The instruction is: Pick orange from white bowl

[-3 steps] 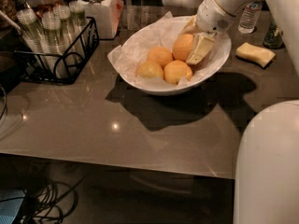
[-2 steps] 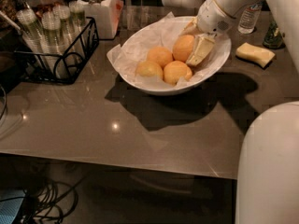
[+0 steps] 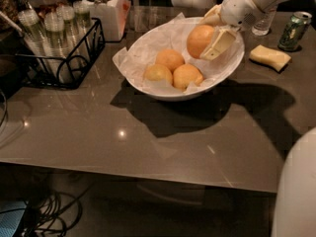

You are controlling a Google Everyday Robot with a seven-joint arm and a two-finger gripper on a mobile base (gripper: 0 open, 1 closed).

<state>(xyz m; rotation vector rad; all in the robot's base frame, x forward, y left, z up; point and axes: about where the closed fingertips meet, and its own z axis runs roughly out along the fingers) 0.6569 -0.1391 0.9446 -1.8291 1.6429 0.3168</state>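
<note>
reaching in from the upper right of the camera view, the gripper sits over the far right side of the white bowl, its two cream fingers pinching the orange between them, one against the fruit's right side and the other at its top rear. the orange is inside the bowl's outline, near the far right rim, above the crumpled paper lining; whether it touches the paper cannot be told. three smaller, paler fruits lie clustered together lower in the bowl, apart from the orange. the bowl stands on a dark glossy table. to the left is a black wire rack holding bottles, with a white jar just behind it. right of the bowl lie a yellow sponge and, further back, a green can.
</note>
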